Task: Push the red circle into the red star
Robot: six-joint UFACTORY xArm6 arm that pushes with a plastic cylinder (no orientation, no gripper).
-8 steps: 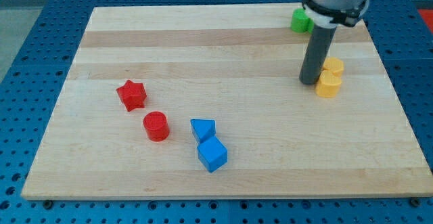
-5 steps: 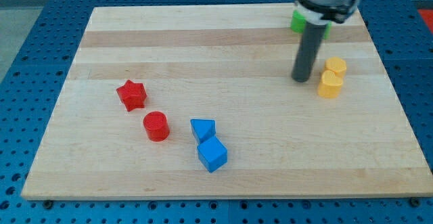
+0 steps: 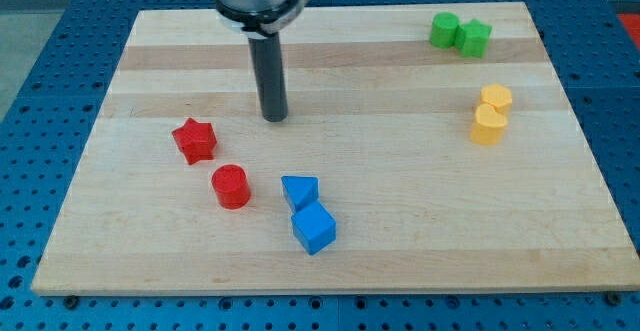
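Contact hasn't happened — red circle [image 3: 230,185] sits just apart from red star [image 3: 194,139], at its 5 o'clock, while my tip [image 3: 274,118] — no gripper — stands at the star's 2 o'clock.

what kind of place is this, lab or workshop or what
Most likely a robotics lab bench. A wooden board lies on a blue perforated table, small coloured blocks such as the red star and red circle sit on it, and my tip rests on the board above them.

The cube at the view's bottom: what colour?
Blue; the cube shows plainly in the camera view.
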